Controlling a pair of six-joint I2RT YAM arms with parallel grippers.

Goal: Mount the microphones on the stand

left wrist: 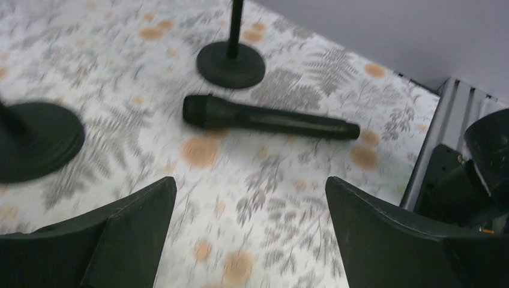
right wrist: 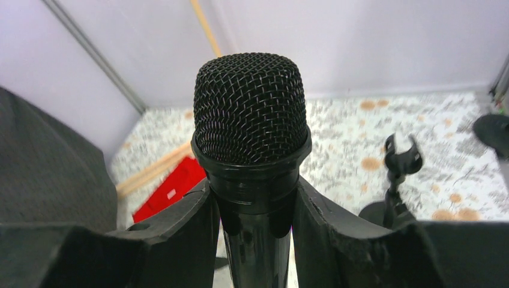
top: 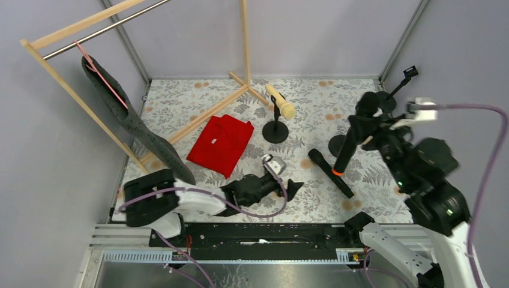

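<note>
My right gripper (top: pixel 360 129) is shut on a black microphone with an orange-red tip (top: pixel 346 151) and holds it nearly upright above the table. Its mesh head (right wrist: pixel 251 108) fills the right wrist view between my fingers (right wrist: pixel 180 222). An empty stand clip (right wrist: pixel 401 159) is just to its right. A second black microphone (top: pixel 331 173) lies flat on the table and also shows in the left wrist view (left wrist: pixel 270 120). My left gripper (top: pixel 288 186) is open and empty, low over the table just short of it. The cream-beige microphone (top: pixel 280 101) sits in the clip of a stand (top: pixel 275 132).
A stand base (top: pixel 337 144) is partly hidden behind the held microphone. Another empty stand (top: pixel 410 73) is at the back right. A red cloth (top: pixel 221 144) lies left of centre. A wooden rack (top: pixel 78 96) with a dark garment (top: pixel 132 120) fills the left side.
</note>
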